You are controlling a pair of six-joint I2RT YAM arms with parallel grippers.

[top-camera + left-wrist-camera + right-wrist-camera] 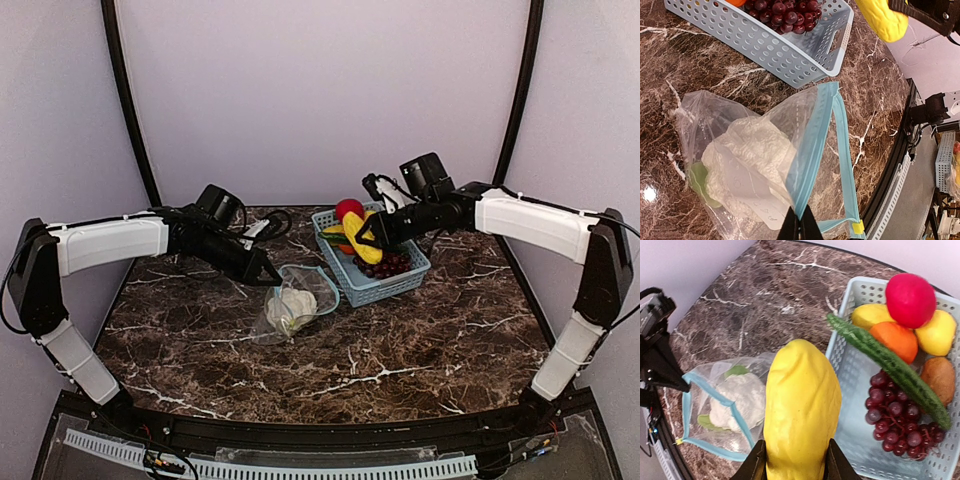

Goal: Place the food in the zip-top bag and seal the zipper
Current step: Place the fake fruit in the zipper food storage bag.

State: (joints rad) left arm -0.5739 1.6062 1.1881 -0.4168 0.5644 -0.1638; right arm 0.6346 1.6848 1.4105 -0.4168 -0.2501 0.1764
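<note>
The clear zip-top bag (283,318) lies on the marble table left of the basket, its mouth gaping. Inside it are the lumpy white cauliflower (747,155) and a small light-green piece (699,177). My left gripper (801,222) is shut on the upper lip of the light-blue zipper (812,145), holding it raised off the lower lip. My right gripper (792,465) is shut on the yellow fruit (800,410). It holds the fruit in the air over the basket's left edge, to the right of the bag's mouth (710,390).
A light-blue lattice basket (385,285) stands right of the bag. It holds a red ball-like fruit (910,300), a green cucumber (890,367), dark purple grapes (895,425), and orange, yellow and brown pieces. A small yellow slider (858,227) sits at the zipper's end.
</note>
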